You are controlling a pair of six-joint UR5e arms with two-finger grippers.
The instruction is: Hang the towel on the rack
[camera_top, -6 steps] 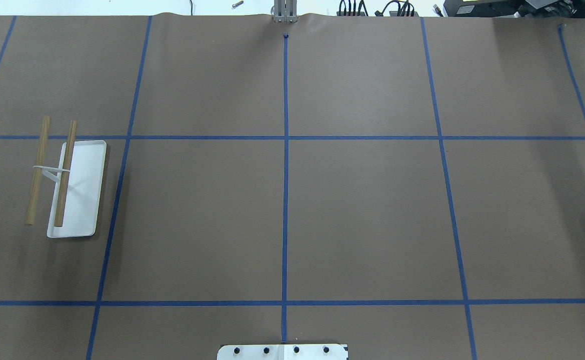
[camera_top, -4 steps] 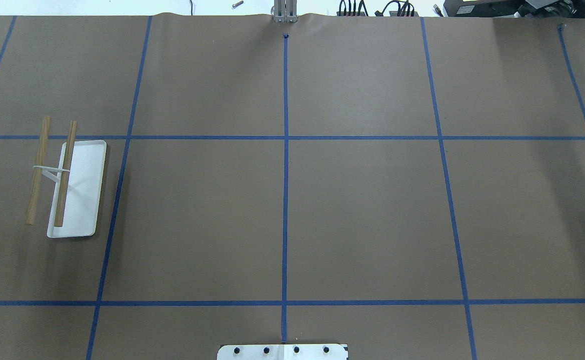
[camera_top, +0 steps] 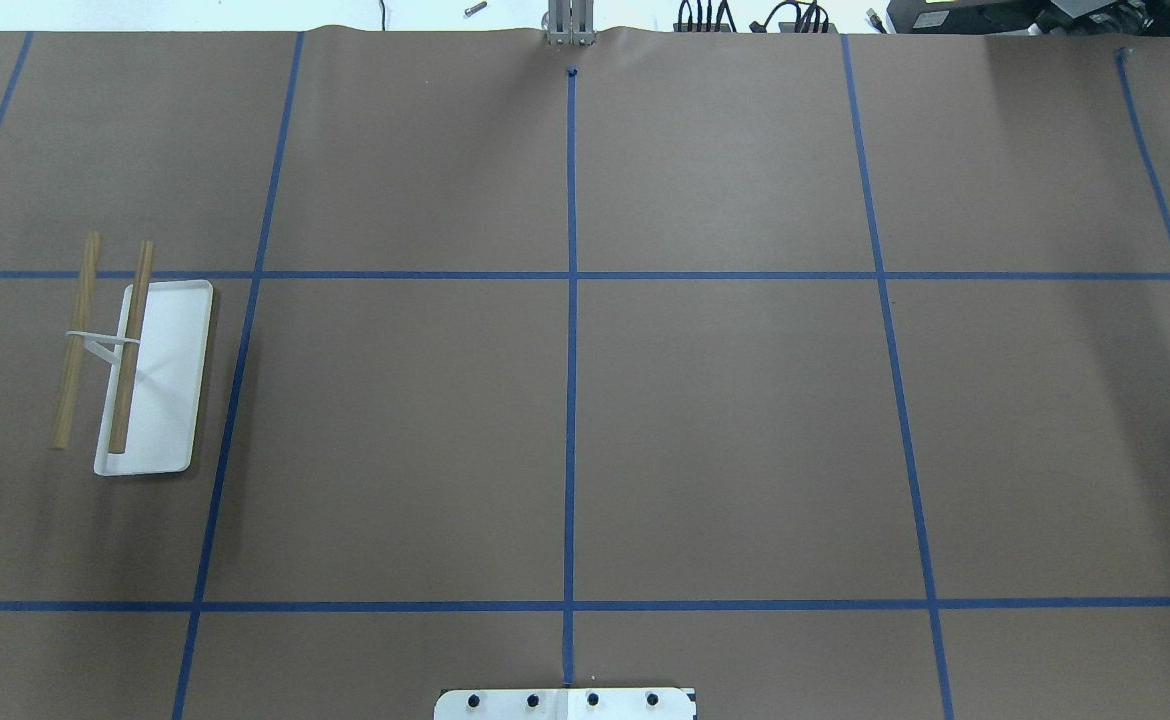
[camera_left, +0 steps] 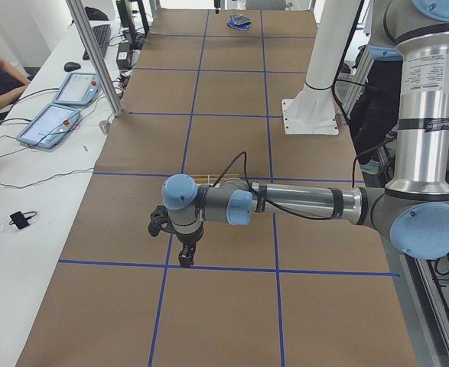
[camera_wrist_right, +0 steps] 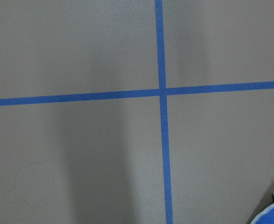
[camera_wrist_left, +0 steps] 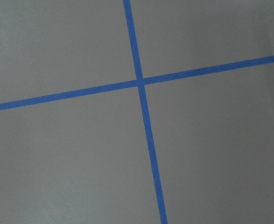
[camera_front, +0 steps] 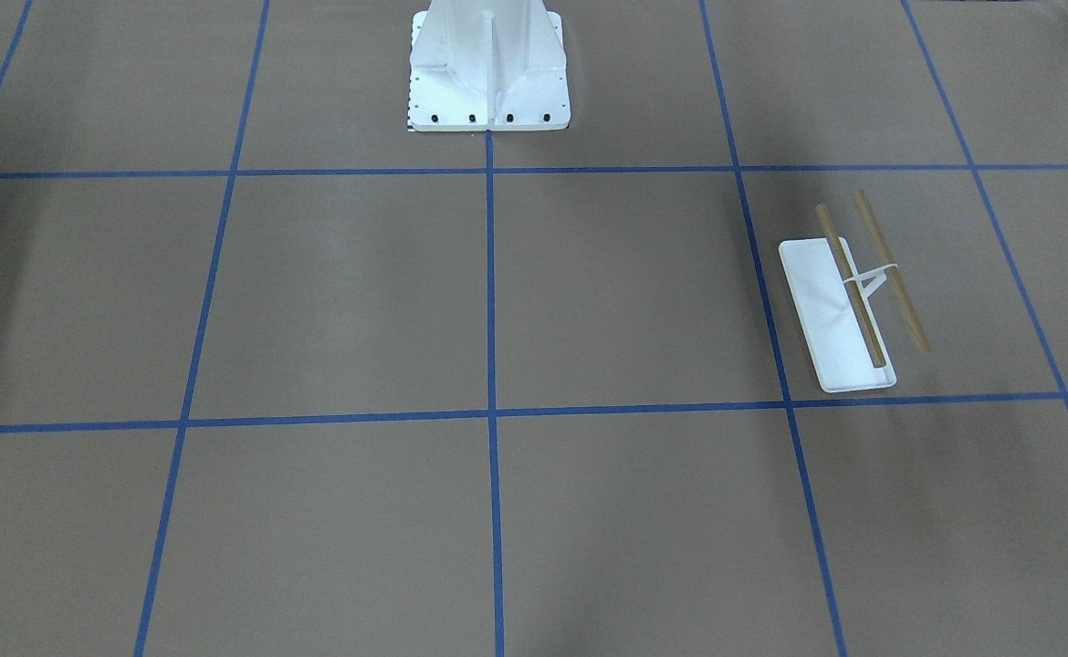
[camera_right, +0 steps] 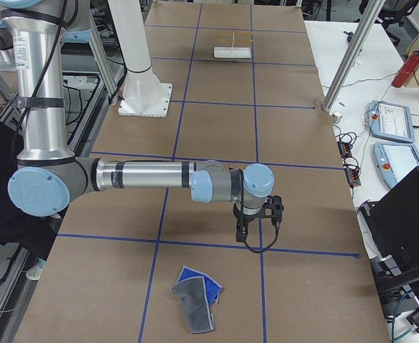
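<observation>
The towel (camera_right: 195, 299) is lying crumpled at the right end of the table (camera_right: 216, 128), the right claw (camera_right: 241, 236) hanging just beyond, the rack (camera_right: 232, 51) standing far off, the left claw (camera_left: 184, 260) past it. How open either claw is, I cannot tell.

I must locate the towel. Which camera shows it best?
The exterior right view: the towel lies whole, near. Exterior left shows it tiny and far; the right wrist view only a corner; the others nothing.

Towel (camera_right: 195, 301) lies rumpled — rack (camera_top: 165, 380) upright, well apart.
</observation>
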